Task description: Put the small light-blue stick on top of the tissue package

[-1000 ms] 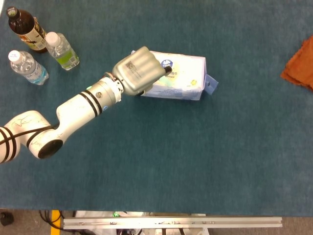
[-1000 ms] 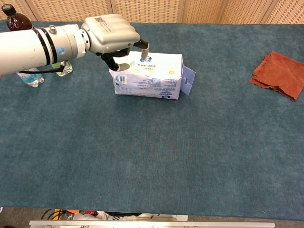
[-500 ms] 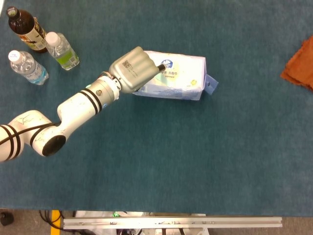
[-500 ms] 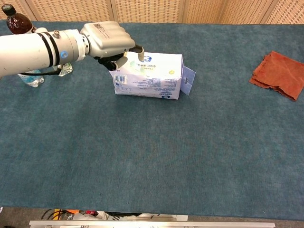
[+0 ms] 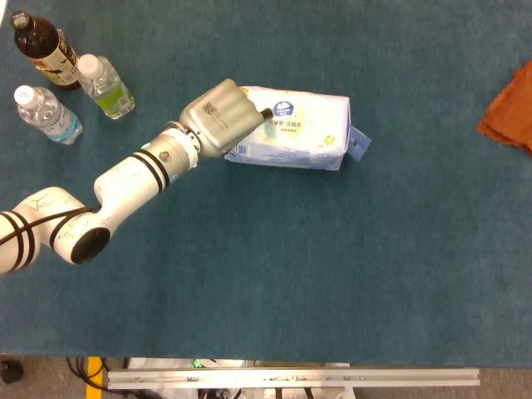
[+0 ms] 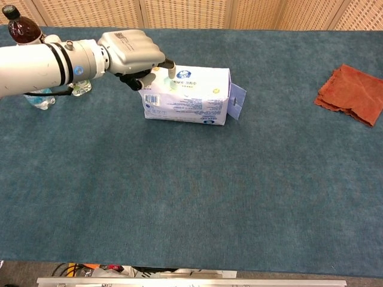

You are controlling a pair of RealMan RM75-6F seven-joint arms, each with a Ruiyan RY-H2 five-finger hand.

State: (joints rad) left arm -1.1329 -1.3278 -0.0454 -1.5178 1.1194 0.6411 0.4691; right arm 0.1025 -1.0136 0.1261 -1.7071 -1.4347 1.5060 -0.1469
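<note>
Our left hand [image 6: 131, 51] hovers at the left end of the tissue package [image 6: 191, 95]. We cannot tell whether its curled fingers [image 6: 170, 67] grip the small light-blue stick, which stays hidden. Placement looks unfinished or unconfirmed.

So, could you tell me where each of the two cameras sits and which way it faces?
Head view: high above the table, looking almost straight down; shows the left arm and left hand at the tissue package.
Chest view: lower, at the table's near edge, looking forward and down across it; the left hand enters from the left.
Both share the package, the bottles and the orange cloth.
</note>
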